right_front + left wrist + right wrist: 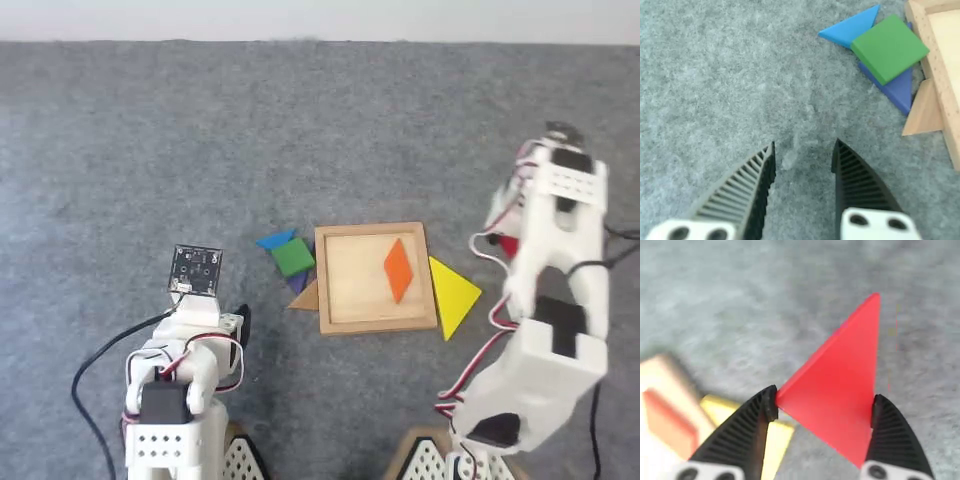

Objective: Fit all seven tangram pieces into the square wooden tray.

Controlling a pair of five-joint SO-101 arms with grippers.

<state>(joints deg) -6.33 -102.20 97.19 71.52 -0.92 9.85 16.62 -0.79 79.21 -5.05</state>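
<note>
the grey desk [150,150] carries everything. the right arm [555,260] stands beside the tray's right side, and the left arm [180,390] sits low at the tray's left.

the square wooden tray [375,325] lies between them. it has one piece inside, the orange parallelogram [398,269], towards its right wall. the yellow triangle [452,295] lies just outside that wall.

the right pincer [824,402] is clamped on the red triangle [840,385], jaws pressing on opposite edges. the piece seems to be off the desk, to the right of the tray.

the left pincer [804,143] is spread and empty over bare desk, near the pieces left of the tray. the green square [888,47] rests on the light blue triangle [850,29] and the dark blue triangle [897,90]. the wood-coloured triangle [922,112] touches the tray's rim.

the step in hand looks like seating the red triangle. an edge grip on a thin piece can let it pivot, so carry it level and slowly. turn it so its straight sides match a free tray corner, away from the orange piece. lower it until it lies flat, and only then open the jaws.
</note>
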